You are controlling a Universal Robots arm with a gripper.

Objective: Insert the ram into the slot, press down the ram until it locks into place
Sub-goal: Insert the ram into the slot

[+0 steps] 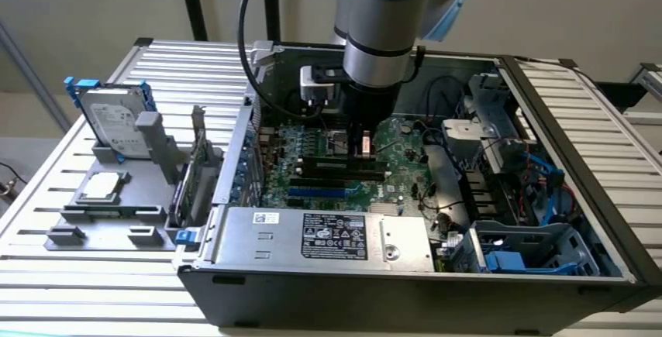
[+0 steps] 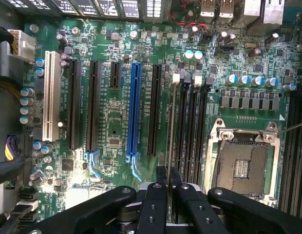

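In the wrist view my gripper (image 2: 168, 195) is shut on the ram (image 2: 171, 141). The ram shows edge-on as a thin line running away from the fingers (image 2: 157, 200). It stands along the outermost black memory slot (image 2: 176, 122), the one nearest the black expansion slots, and its far end reaches the white end clip (image 2: 176, 77). I cannot tell how deep it sits in the slot. More identical slots (image 2: 192, 126) lie parallel beside it. In the exterior view the gripper (image 1: 359, 147) reaches down into the open case, just above the memory slots (image 1: 336, 168).
A long blue slot (image 2: 134, 112), black expansion slots (image 2: 95, 105) and a white one (image 2: 51, 97) lie beside the memory slots. The open CPU socket (image 2: 243, 163) is on the other side. The power supply (image 1: 325, 232), cables and drive cage (image 1: 528, 248) crowd the case. A hard drive (image 1: 114, 120) stands outside.
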